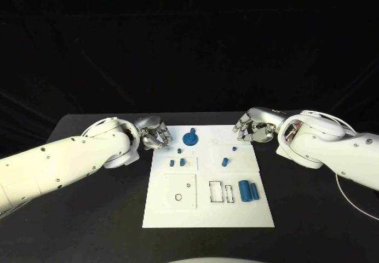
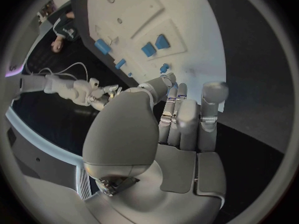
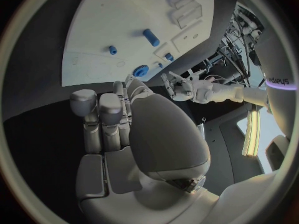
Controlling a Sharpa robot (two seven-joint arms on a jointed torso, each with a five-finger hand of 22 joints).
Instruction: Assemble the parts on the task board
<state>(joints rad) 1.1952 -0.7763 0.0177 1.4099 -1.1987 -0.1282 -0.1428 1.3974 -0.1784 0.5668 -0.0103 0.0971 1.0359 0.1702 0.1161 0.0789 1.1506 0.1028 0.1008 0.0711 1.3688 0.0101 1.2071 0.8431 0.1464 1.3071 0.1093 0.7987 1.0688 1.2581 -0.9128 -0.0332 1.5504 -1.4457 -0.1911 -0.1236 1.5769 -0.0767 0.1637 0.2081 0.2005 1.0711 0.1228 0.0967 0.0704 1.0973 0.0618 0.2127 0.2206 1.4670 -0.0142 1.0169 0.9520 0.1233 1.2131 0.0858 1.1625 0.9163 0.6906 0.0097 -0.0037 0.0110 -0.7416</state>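
Board: the flat white rectangular task board (image 1: 207,211) sits dead centre on the black table (image 1: 95,219), long side running away from the robot, so both arms get equal reach.

Parts: small blue plastic pieces are scattered over most of the board. A round blue disc-like part with a knob (image 1: 190,137) sits near the far edge, a few short blue pegs (image 1: 182,161) lie left of centre, two more pegs (image 1: 225,161) right of centre, and two chunkier blue cylinders (image 1: 248,191) lie side by side near the right edge. Pretty much nothing looks seated yet, so I'd call the job barely started.

Cutouts: a raised square plate with holes (image 1: 180,191) and some narrow rectangular slots (image 1: 220,192) sit mid-board, presumably where the pieces go.

Left hand: the silver left hand (image 1: 155,136) is moving at the board's far left corner, fingers bent and close together in its wrist view, holding nothing. Released, I'd say.

Right hand: the silver right hand (image 1: 251,131) mirrors it at the far right corner, fingers curled, nothing in them either.

Why there: both moving at the board's far corners, near the disc part, looks like an approach that keeps the parts visible.

Next guess: the disc is close to the left hand, so it seems the likely first pick.
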